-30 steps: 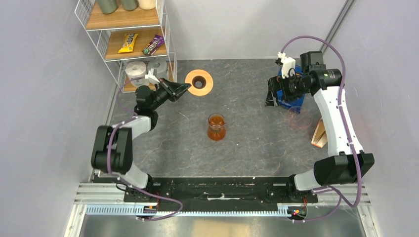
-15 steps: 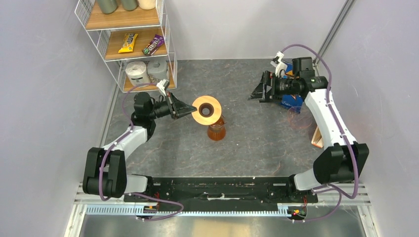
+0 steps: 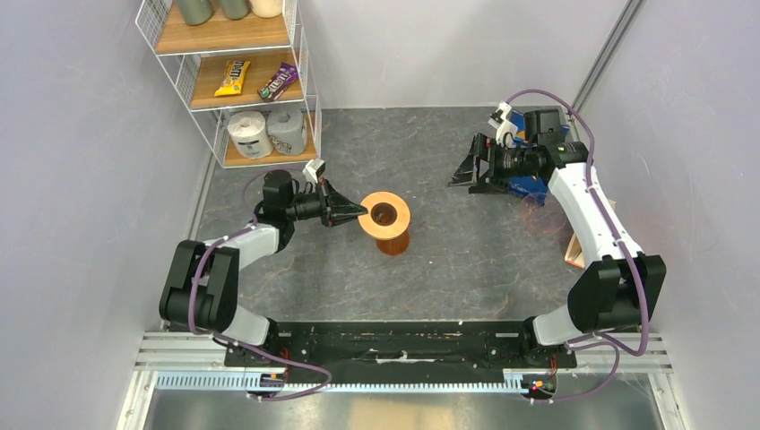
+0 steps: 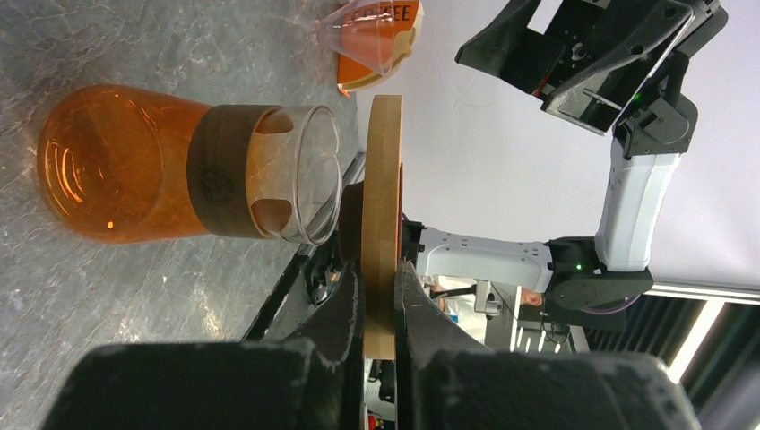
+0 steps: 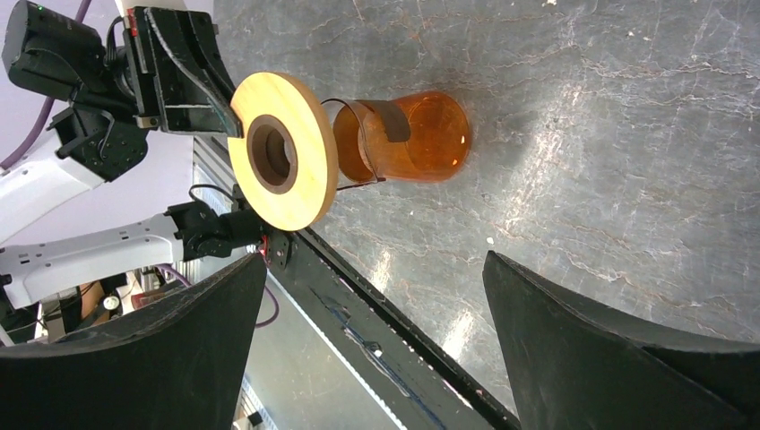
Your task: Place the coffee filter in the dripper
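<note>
The left gripper (image 3: 361,213) is nearly shut, its fingers clamped flat on the near edge of the dripper (image 3: 401,215), a wide wooden ring with a dark centre hole. The ring projects straight out beyond the fingertips. Directly under it stands an orange glass vessel (image 3: 392,244) with a brown collar. In the left wrist view the vessel's clear mouth is just beside the ring's underside, and I cannot tell whether they touch. The right gripper (image 3: 466,179) hangs in the air across the worktop (image 3: 448,260), its fingers spread wide with nothing between them. It faces the ring and vessel from well apart. A tan packet (image 3: 578,244) lies behind this gripper, beside its arm.
</note>
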Robot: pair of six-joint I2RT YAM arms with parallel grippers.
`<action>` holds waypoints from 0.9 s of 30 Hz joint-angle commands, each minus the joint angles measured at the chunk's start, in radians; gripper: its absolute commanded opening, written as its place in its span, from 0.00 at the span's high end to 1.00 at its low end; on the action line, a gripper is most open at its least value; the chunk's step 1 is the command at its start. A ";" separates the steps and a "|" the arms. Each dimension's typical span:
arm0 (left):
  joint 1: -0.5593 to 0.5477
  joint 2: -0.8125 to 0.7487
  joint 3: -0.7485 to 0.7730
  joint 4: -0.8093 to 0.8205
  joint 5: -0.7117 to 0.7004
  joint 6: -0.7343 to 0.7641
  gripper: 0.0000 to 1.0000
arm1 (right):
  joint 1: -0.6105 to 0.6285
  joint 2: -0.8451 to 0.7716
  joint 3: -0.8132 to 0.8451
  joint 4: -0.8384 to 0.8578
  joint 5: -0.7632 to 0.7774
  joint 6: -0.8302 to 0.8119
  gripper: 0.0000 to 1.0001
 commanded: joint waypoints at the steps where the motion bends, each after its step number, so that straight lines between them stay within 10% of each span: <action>1: -0.019 0.046 0.050 0.176 0.023 -0.093 0.98 | 0.003 -0.033 -0.011 0.013 -0.037 -0.024 0.01; 27: -0.048 0.206 0.083 0.264 0.049 -0.101 0.98 | 0.004 -0.044 0.013 -0.006 -0.069 -0.063 0.01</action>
